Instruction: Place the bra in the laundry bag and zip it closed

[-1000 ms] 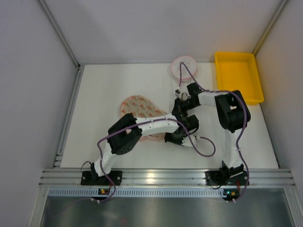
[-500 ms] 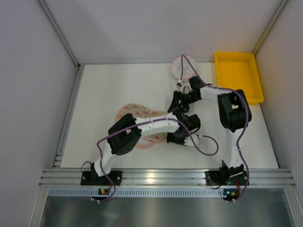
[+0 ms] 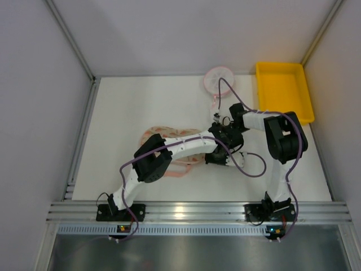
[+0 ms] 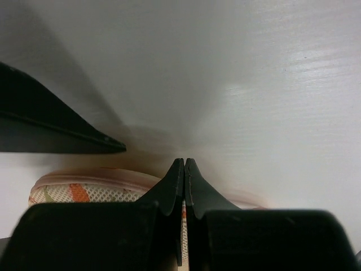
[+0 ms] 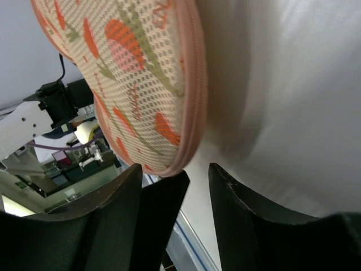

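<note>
- Though bolted apart along the near edge of the table [image 3: 118, 107], angled inward to meet near mid-table: left arm [image 3: 151, 164] and right arm [image 3: 284, 141].
- Lying flat beneath the left arm's forearm: the laundry bag [image 3: 153, 135], cream mesh with an orange-pink print and pink zip trim.
- Long axis on a slant, from far left down to near right; right end pointing at the two grippers, left end toward the table's far-left part.
- From above, largely covered by that forearm; only the rounded far-left lobe and a strip of the near edge in plain sight.
- At the bag's right end: left gripper [image 4: 184, 164], jaws pressed fully together, tips low over the tabletop, pink trim just behind the fingers [image 4: 169, 192].
- Pinching something thin or not: impossible to tell.
- Just beyond, close against the left gripper from above: right gripper [image 5: 197, 172], jaws parted, bare table showing in the gap, nothing held.
- From the right wrist: domed side of the bag with its pink zip edge, rim ending between the two fingertips.
- Farther back, near the far edge: small round white mesh disc [image 3: 219, 79] with a pink rim, well apart from the bag.
- Farthest, at the far right corner: yellow tray [image 3: 282, 93].
</note>
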